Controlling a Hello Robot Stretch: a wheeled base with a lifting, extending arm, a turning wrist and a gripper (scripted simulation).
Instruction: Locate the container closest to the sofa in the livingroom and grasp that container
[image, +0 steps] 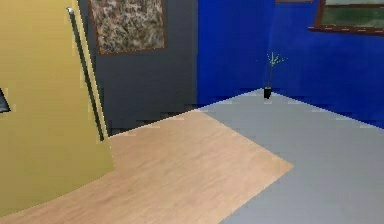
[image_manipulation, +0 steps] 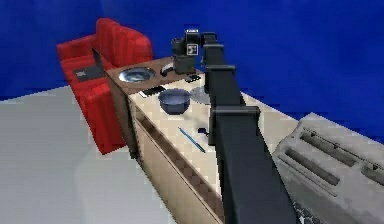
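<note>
Ahead, a potted green plant (image: 269, 88) stands in the blue corner. Sideways, the round grey bowl (image_manipulation: 135, 73) sits at the tan table's (image_manipulation: 168, 128) end by the red sofa (image_manipulation: 95, 70). The gripper (image_manipulation: 183, 55), laden or not I can't tell, could grab the nearer blue bowl (image_manipulation: 175, 100).

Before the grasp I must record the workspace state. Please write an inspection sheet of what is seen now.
Surface: long beige table beside a red sofa.
Job's things: grey bowl and blue bowl on the table; the grey one lies nearer the sofa.
Clutter: thin blue stick, small dark items by the bowls.
Gripper: at the table's far part; cannot tell whether it holds anything.
Cables: nothing seen.
Surroundings: blue walls, grey seat, potted plant, wall picture.
</note>
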